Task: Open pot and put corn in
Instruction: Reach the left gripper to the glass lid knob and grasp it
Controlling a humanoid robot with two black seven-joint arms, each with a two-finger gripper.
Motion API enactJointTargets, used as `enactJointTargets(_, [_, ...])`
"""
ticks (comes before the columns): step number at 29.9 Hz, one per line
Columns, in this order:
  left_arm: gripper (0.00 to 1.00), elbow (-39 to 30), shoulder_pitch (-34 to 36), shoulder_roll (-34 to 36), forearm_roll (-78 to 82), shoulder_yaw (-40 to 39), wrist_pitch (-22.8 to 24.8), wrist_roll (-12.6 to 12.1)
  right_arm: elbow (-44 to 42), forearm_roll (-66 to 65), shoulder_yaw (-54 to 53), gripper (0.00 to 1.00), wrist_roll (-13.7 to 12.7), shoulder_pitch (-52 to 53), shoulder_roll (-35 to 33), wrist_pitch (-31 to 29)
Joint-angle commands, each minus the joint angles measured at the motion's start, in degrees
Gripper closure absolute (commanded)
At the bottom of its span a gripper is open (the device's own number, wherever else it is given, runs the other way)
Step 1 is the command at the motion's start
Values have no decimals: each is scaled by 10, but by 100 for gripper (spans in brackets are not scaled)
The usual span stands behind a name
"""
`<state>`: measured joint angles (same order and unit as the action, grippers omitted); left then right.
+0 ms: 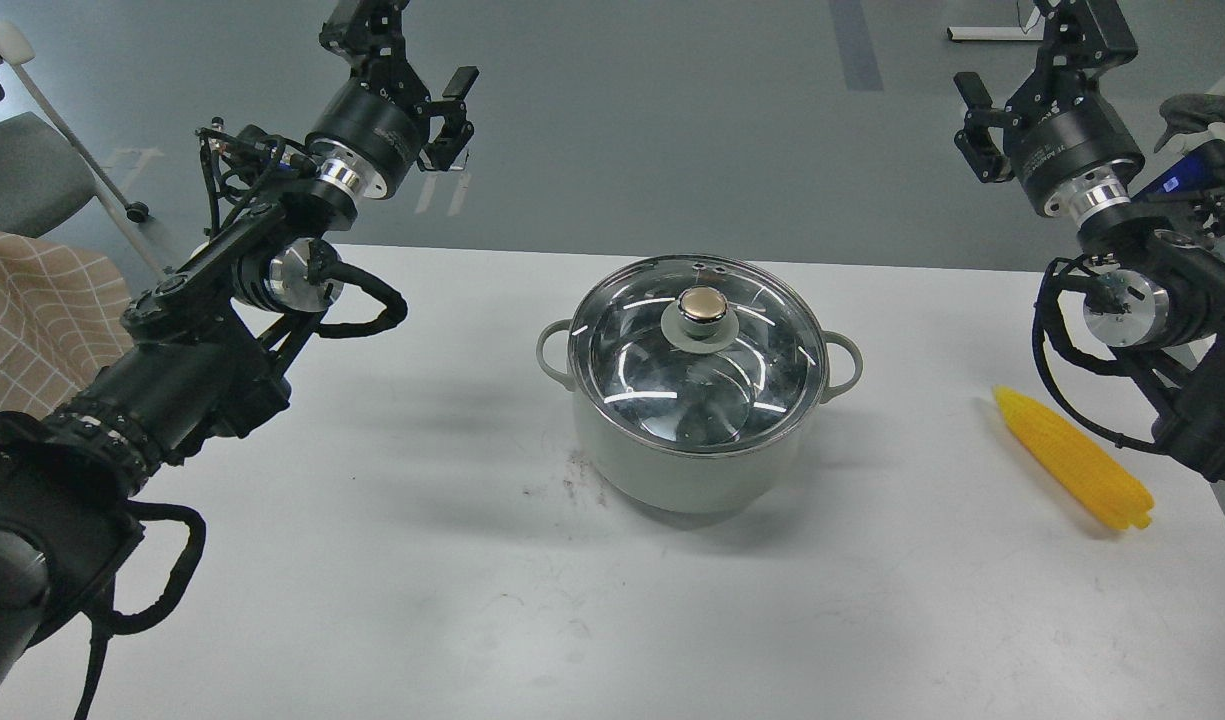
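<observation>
The pale grey-green pot (692, 465) stands in the middle of the white table (422, 560). Its glass lid (622, 350) with a brass-coloured knob (705, 303) sits closed on it. The yellow corn (1072, 458) lies on the table at the right, tip pointing to the back left. My left gripper (412, 50) is open and empty, raised high at the back left, far from the pot. My right gripper (1037, 50) is open and empty, raised high at the back right, above and behind the corn.
A grey chair (22, 170) and a checked beige cloth (32, 320) are off the table's left side. The table's right edge runs close to the corn. A white bar (982, 33) lies on the floor at the far back right.
</observation>
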<state>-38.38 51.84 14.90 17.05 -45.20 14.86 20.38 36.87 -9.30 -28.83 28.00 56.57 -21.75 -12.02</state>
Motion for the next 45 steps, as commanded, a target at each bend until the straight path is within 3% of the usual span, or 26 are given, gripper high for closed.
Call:
enactJointTargets(1, [2, 0, 0, -2, -11, 1, 2, 2, -7, 1, 7, 0, 0, -1, -8, 0])
enactJointTargets(7, [2, -6, 1, -4, -4, 6, 1, 5, -10, 2, 39, 0, 0, -1, -11, 0])
enactJointTargets(13, [2, -58, 8, 19, 77, 13, 1, 12, -9, 5, 38, 0, 0, 0, -22, 1])
enactJointTargets(15, [2, -99, 20, 43, 172, 12, 1, 26, -8, 5, 38, 0, 0, 0, -29, 1])
enactJointTargets(21, [2, -243, 25, 96, 421, 11, -6, 28, -3, 5, 38, 0, 0, -4, -45, 1])
enactJointTargets(27, [2, -332, 25, 95, 714, 13, -25, 40, 3, 6, 38, 0, 0, -10, -70, 1])
enactJointTargets(31, [2, -343, 27, 91, 884, 34, -49, 45, 19, 6, 37, 0, 0, -20, -94, 1])
enactJointTargets(35, [2, -330, 45, 48, 1037, 109, -88, 69, 50, 6, 34, 0, 0, -39, -137, 2])
enactJointTargets(45, [2, -240, 47, -31, 1080, 187, -110, 69, 88, 7, 29, 0, 0, -76, -186, 5])
